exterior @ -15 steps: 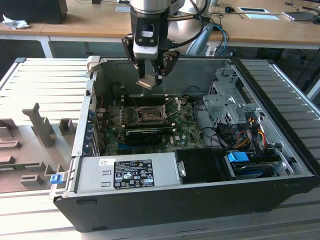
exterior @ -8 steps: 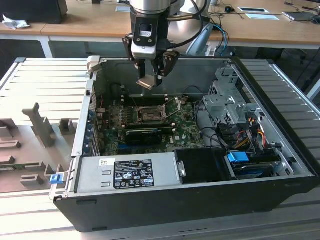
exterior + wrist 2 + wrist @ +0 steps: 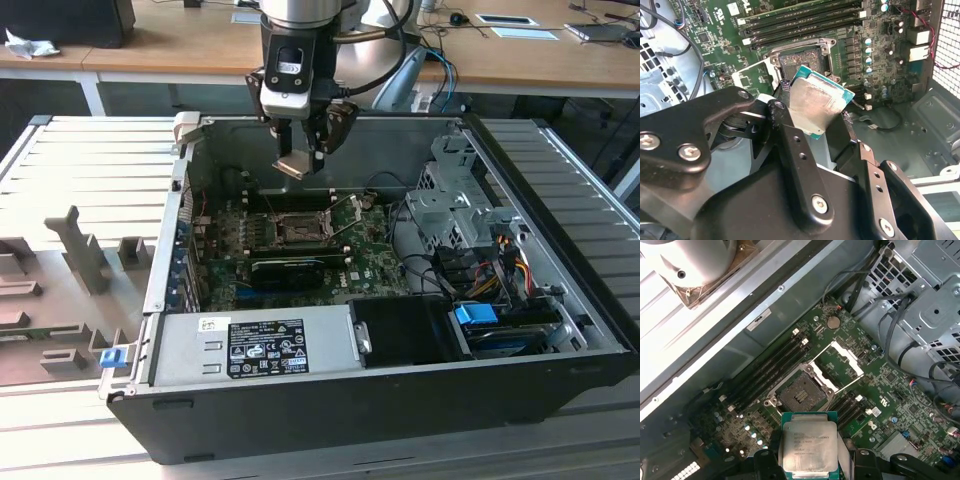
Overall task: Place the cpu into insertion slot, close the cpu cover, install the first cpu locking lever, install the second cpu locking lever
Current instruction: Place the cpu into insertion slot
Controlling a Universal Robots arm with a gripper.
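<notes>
The gripper [image 3: 305, 150] is closed part way on the cpu [image 3: 297, 166]. Its two black fingers [image 3: 785, 125] press on two opposite edges of the chip. In both wrist views the silver face of the cpu [image 3: 807, 450] is plain to see, with a green rim around it. The chip hangs in the air, a little tilted, and touches nothing else.

Think of a clock laid over the exterior view, with the gripper in the middle. The insertion slot [image 3: 297, 228] lies at six o'clock, well below the chip, on the green board. The slot [image 3: 801, 395] is bare, with a dark centre. The cpu cover [image 3: 847, 356] is swung open just beside it, so the way in looks free. From the slot, the grey drive cage [image 3: 450, 200] sits at three o'clock, and the power box [image 3: 260, 345] with its label sits at six o'clock. All of this is inside the computer case [image 3: 400, 410].

I think the chip is light, thin and stiff. It will not bend, but it looks easy to hurt. The edges seem the safest place to hold it, as the fingers do now. The smooth metal could slip if the hold is loose.
</notes>
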